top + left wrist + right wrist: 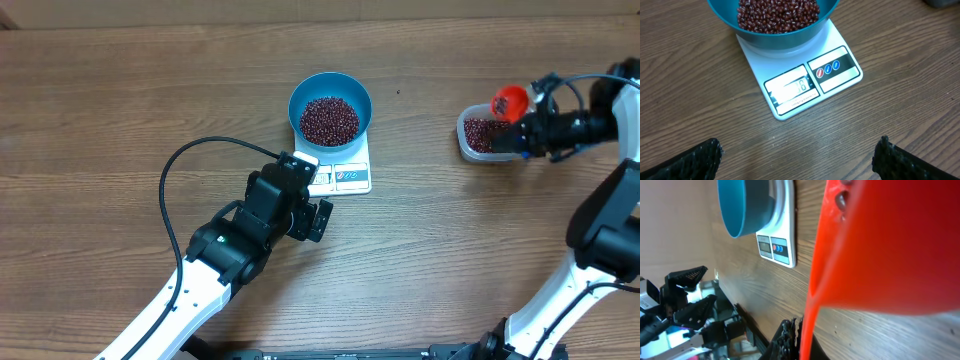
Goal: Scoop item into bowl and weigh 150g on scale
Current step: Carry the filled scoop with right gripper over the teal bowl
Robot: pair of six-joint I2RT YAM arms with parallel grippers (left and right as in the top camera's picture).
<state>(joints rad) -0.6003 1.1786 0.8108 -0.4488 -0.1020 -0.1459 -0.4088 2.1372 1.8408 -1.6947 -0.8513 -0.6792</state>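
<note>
The blue bowl [330, 92] stands on the white scale [352, 178] and holds a pile of dark red beans [329, 119]. My left gripper [312, 190] is open just in front of the scale's display edge, with nothing between its fingers. In the left wrist view the bowl [775, 37], beans [777, 12] and scale [812, 82] lie ahead of the gripper [797, 160]. My right gripper [520, 132] is shut on the handle of a red scoop [510, 100], held over the clear container [478, 135]. The scoop [890, 245] fills the right wrist view, its handle between the gripper [799, 340] fingers.
The clear container at the right holds more beans [482, 132]. The right wrist view shows the bowl [740, 210] and scale [777, 235] far off across the wooden table [120, 110]. A black cable [175, 180] loops beside the left arm.
</note>
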